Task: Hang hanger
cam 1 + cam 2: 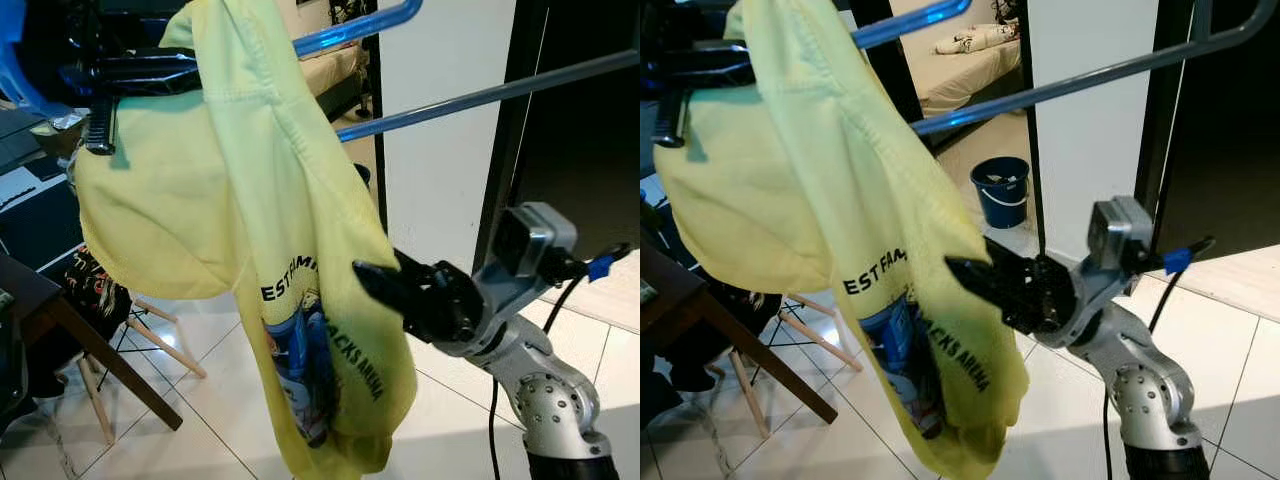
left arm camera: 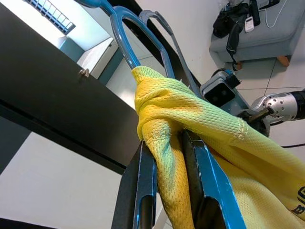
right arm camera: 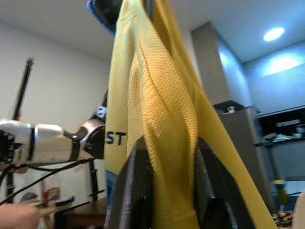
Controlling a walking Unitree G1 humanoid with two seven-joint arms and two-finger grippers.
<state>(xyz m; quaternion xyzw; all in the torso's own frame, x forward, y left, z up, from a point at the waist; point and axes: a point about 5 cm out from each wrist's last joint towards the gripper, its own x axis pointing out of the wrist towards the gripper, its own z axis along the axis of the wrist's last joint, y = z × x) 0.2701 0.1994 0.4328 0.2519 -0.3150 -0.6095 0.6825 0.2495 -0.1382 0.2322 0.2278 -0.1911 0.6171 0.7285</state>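
Observation:
A yellow shirt with dark print hangs bunched in front of me; whatever hanger it is on is hidden inside the cloth. My left gripper is up at the top left, shut on the gathered top of the shirt. Just behind it run two slanted blue rack bars, curved at their ends. My right gripper reaches in from the lower right at the shirt's side edge. In the right wrist view a fold of the yellow cloth fills the gap between its fingers.
A white pillar and a dark doorway stand behind the bars. A blue bucket sits on the tiled floor beyond. A dark wooden table and splayed chair legs are at the lower left.

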